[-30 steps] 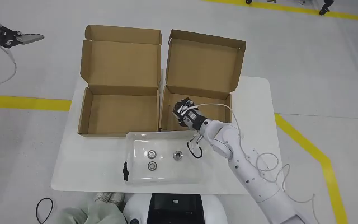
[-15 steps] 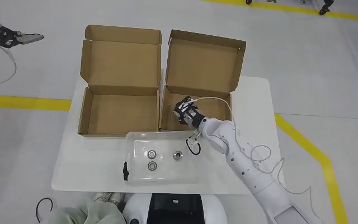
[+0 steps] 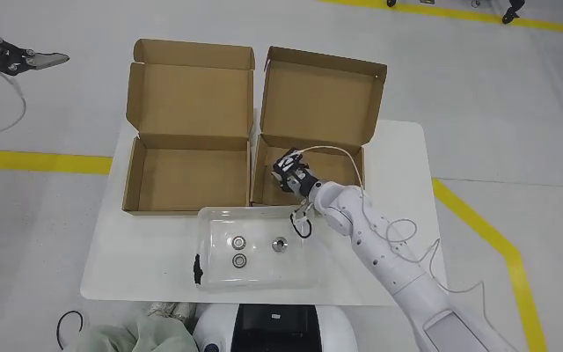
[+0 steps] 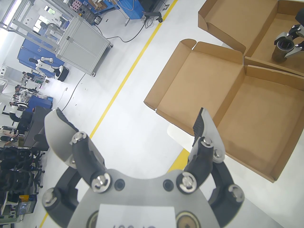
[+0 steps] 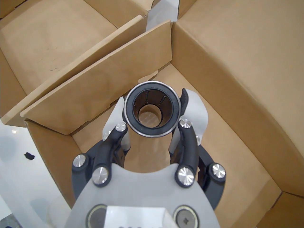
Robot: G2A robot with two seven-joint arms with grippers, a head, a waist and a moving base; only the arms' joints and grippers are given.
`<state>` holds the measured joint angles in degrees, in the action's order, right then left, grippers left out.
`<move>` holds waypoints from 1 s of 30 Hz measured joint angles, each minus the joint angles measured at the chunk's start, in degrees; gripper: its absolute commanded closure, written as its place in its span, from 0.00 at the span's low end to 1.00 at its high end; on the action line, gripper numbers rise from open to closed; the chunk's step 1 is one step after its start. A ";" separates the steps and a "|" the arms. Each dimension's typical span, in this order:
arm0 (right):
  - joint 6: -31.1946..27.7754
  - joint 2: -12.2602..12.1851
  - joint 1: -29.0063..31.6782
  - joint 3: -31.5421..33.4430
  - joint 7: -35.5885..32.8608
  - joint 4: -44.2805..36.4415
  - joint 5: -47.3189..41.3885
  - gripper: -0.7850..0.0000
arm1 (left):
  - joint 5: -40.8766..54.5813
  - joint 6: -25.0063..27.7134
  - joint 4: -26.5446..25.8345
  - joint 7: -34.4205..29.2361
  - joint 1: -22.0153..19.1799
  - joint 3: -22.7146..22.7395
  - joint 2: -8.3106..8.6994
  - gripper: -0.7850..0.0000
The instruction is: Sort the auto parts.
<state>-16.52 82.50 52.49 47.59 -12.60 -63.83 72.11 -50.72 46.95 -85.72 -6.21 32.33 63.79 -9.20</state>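
1. Bearing (image 5: 152, 112): short hollow metal cyl., black ring rim, upright inside right cardboard box (image 3: 339, 173), by wall facing other box.
2. R gripper (image 3: 287, 170): fingers clamped on bearing's sides.
3. L gripper (image 4: 130, 119): fingers wide apart, holding nothing, well apart from that box.

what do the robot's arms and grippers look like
The right arm is glossy white with rounded segments; a thin white cable loops beside it. The left gripper and right gripper match: white fingers with black pads, black links, silver screws, grey base plate, white label.
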 measured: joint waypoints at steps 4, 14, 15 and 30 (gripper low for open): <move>-0.43 0.33 -0.51 -0.14 0.22 1.06 -0.64 0.40 | 0.00 0.00 0.00 0.00 0.00 0.00 0.00 0.00; -1.50 0.14 0.46 0.84 1.97 -1.34 0.41 0.44 | 0.00 0.00 0.00 0.00 0.00 0.00 0.00 0.00; -1.74 0.00 0.85 1.06 1.99 -2.36 0.82 0.44 | 0.00 0.00 0.00 0.00 0.00 0.00 0.00 0.00; -11.49 -3.56 11.77 4.91 -7.91 -29.67 8.22 0.38 | 0.00 0.00 0.00 0.00 0.00 0.00 0.00 0.00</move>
<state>-28.02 78.94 64.25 52.51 -20.51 -93.49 80.33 -50.72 46.95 -85.72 -6.21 32.33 63.79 -9.20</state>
